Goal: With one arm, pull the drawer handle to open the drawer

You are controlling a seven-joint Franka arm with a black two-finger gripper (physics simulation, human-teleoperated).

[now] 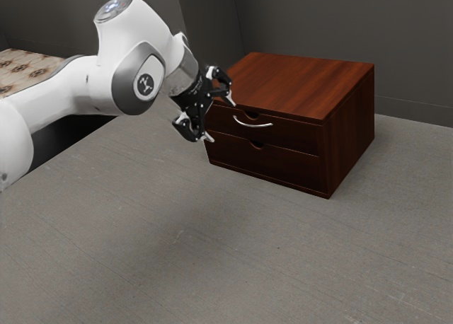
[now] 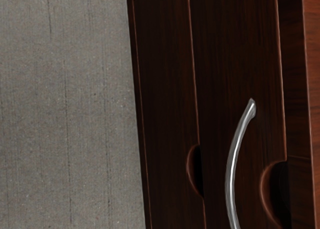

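Note:
A dark red-brown wooden cabinet (image 1: 304, 83) stands on the grey surface, with two drawers in its front. The upper drawer (image 1: 287, 131) carries a curved silver handle (image 1: 253, 124) and sits flush with the cabinet front. My gripper (image 1: 220, 119) hangs open just off the cabinet's front corner, on the exterior view's left of the handle and apart from it, with nothing between its fingers. In the wrist view the handle (image 2: 234, 164) curves across the upper drawer's front (image 2: 225, 64), beside the lower drawer (image 2: 165, 89).
The lower drawer (image 1: 265, 158) has a finger notch and no handle. A patterned cloth surface (image 1: 21, 66) lies at the far left behind my arm. Grey floor (image 1: 212, 253) spreads wide before the cabinet. Dark walls stand behind.

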